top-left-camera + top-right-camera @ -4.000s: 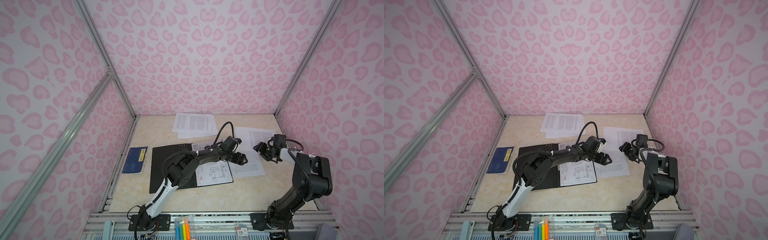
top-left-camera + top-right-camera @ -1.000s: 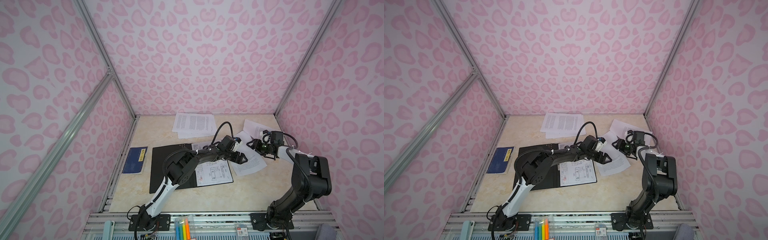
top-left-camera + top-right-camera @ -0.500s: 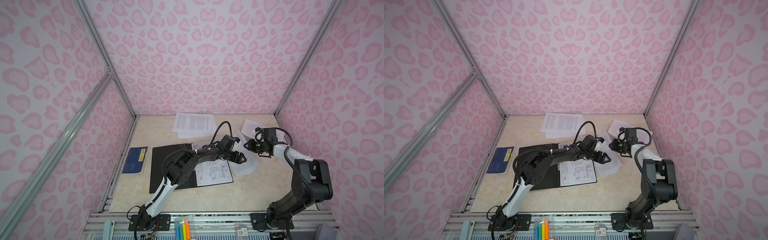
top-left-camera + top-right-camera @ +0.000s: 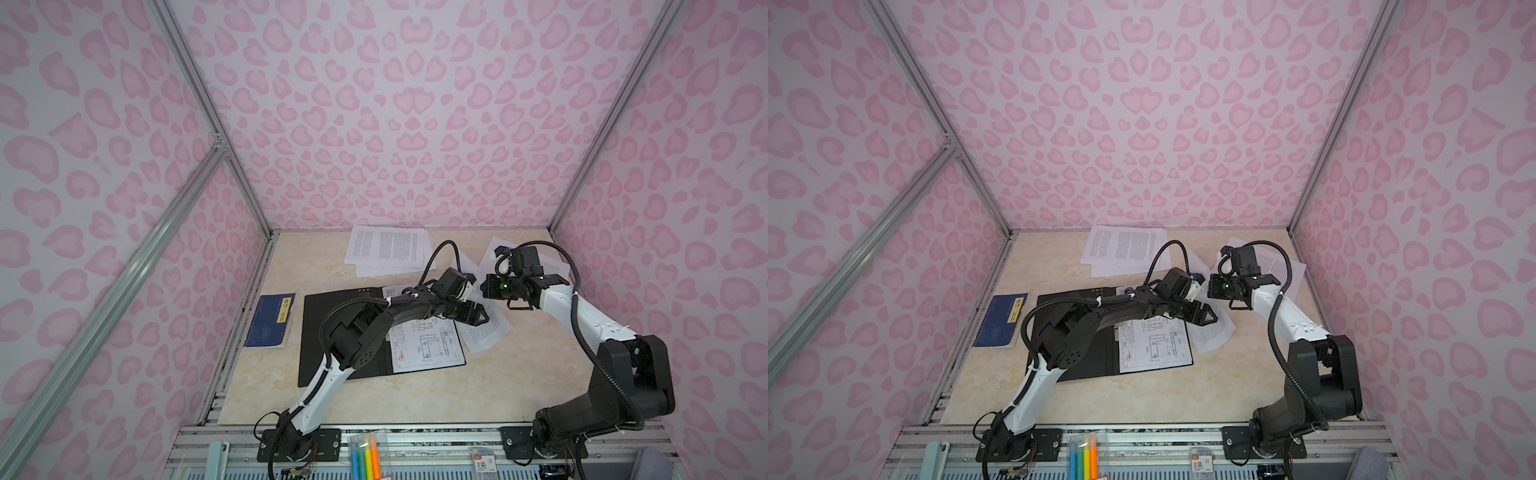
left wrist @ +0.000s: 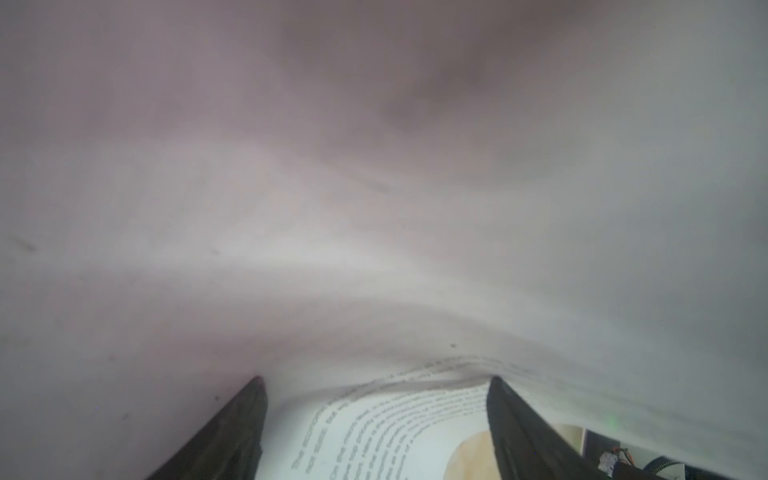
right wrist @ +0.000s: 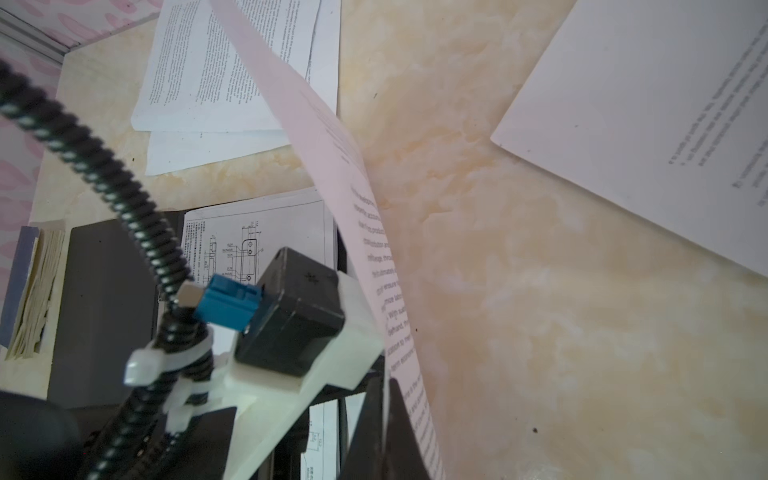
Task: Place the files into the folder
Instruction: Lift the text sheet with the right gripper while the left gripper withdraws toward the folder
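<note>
Tabletop [image 5: 469,457] mostly behind blurred sheet [image 5: 374,208]

pink blotch-print walls [image 4: 395,124], beige marbled table [image 4: 415,399], black folder [image 4: 311,316], white sheets [image 4: 386,247], blue booklet [image 4: 266,328]

A blurred sheet [image 5: 374,166] fills the left wrist view, hiding nearly everything beyond the left gripper [image 5: 376,380].
</note>
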Motion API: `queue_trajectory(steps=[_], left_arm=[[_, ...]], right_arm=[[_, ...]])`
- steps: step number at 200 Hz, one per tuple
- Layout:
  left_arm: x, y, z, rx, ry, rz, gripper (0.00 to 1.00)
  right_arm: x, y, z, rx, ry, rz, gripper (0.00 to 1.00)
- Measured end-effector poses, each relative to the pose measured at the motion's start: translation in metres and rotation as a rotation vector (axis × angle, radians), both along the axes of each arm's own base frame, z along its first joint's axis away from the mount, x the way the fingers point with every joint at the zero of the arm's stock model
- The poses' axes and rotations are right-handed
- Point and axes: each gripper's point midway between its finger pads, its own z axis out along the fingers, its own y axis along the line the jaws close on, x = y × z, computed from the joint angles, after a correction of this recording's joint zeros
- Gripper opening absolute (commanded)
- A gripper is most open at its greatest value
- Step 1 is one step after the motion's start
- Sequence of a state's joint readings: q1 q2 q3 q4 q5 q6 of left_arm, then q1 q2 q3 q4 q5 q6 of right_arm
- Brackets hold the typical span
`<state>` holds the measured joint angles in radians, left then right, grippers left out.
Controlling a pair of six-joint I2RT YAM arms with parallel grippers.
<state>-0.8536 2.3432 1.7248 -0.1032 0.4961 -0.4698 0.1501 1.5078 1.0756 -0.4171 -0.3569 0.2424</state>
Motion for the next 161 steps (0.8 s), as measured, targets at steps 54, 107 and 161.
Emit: queue_trajectory(steps=[54,107,161], left_arm=[[0.005,-0.005,0.022,-0.024,-0.055,-0.039,0.87],[0.006,-0.009,0.056,-0.143,-0.251,-0.108,0.98],[-0.017,0.006,0.136,-0.453,-0.691,-0.109,0.97]], right_arm=[[-0.013,-0.014,0.034,-0.092,-0.063,-0.049,0.0],[-0.028,-0.054,0.07,-0.11,-0.132,-0.202,0.0],[-0.047,-0.069,0.078,-0.051,-0.134,-0.268,0.0]])
